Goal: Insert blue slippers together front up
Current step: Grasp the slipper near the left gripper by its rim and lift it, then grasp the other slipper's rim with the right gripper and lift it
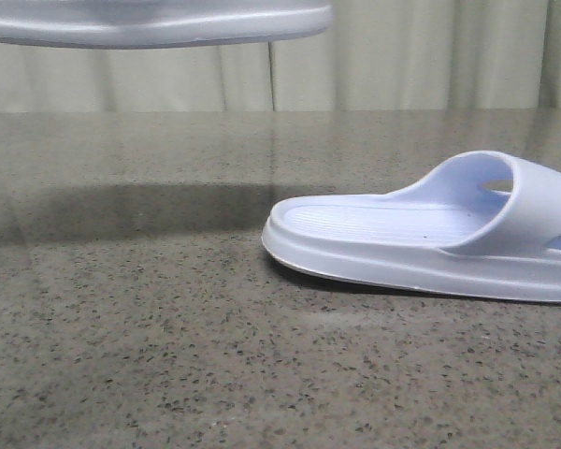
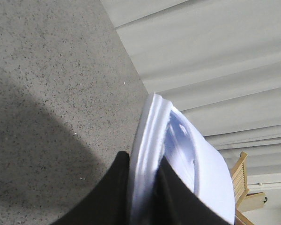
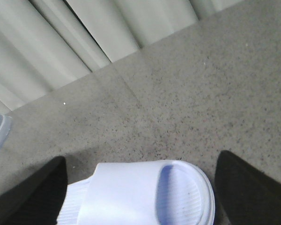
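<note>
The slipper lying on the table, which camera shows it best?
The front view: the slipper on the table shows side-on, strap, ribbed footbed and sole. The right wrist view shows only its strap end between the open right hand. The left wrist view shows only the other slipper.

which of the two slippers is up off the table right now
The slipper clamped in the left gripper, seen at the front view's top left, hangs in the air. The other slipper lies flat on the table, sole down, between the open right gripper's fingers.
</note>
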